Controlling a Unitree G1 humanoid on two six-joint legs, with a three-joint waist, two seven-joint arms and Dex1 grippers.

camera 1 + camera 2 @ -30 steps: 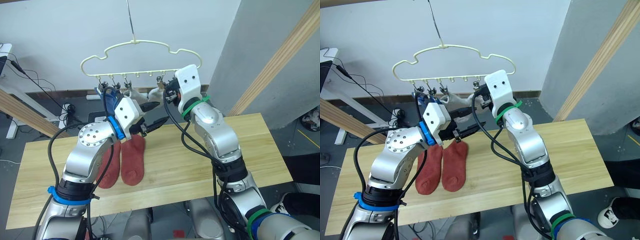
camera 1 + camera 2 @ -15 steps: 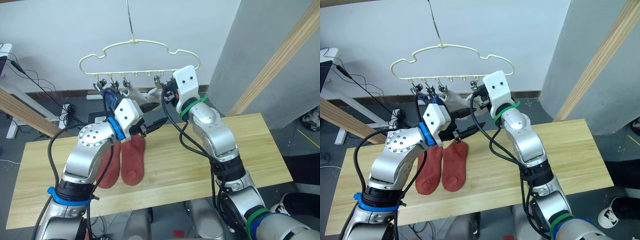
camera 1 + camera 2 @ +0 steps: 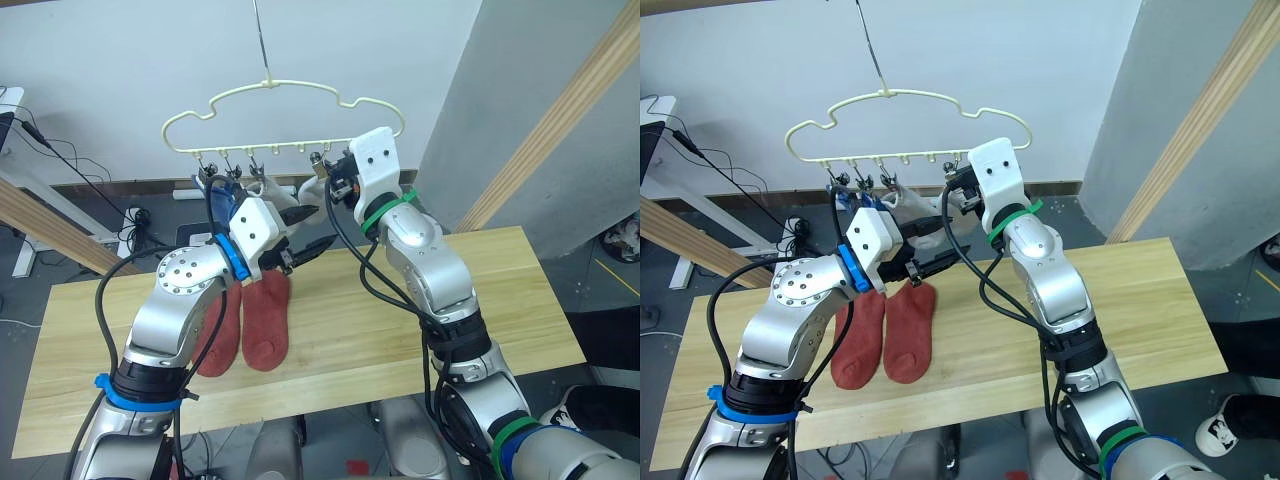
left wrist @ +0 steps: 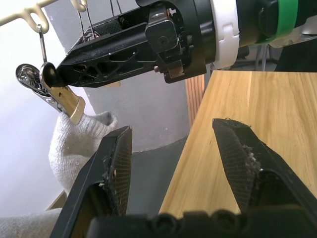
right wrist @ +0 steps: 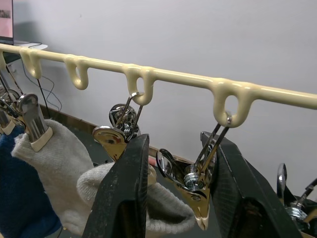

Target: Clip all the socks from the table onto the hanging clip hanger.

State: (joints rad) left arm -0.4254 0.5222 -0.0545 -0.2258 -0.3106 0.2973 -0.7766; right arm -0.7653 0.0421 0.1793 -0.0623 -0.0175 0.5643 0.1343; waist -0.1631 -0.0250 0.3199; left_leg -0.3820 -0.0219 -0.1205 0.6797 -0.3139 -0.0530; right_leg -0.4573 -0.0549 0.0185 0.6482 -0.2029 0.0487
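Blue and grey socks [image 5: 54,163] already hang from the clip hanger [image 3: 285,110]; two red socks [image 3: 247,320] remain on the tabletop [image 3: 520,310]. Both jaws, left [image 4: 181,163] and right [image 5: 176,163], gape empty.

**Socks on hanger and table**

We see the cream-yellow clip hanger [image 3: 283,118] hanging by its long metal hook at 12 o'clock above the table [image 3: 420,330], its cloud-shaped outline level and a row of small metal clips beneath. A blue sock [image 3: 218,200] and a light grey sock [image 5: 54,166] hang clipped from the hanger's left half, another light grey sock right of its middle. On the light wood table, two rust-red socks [image 3: 250,322] lie flat side by side at about 8 o'clock, toes toward us.
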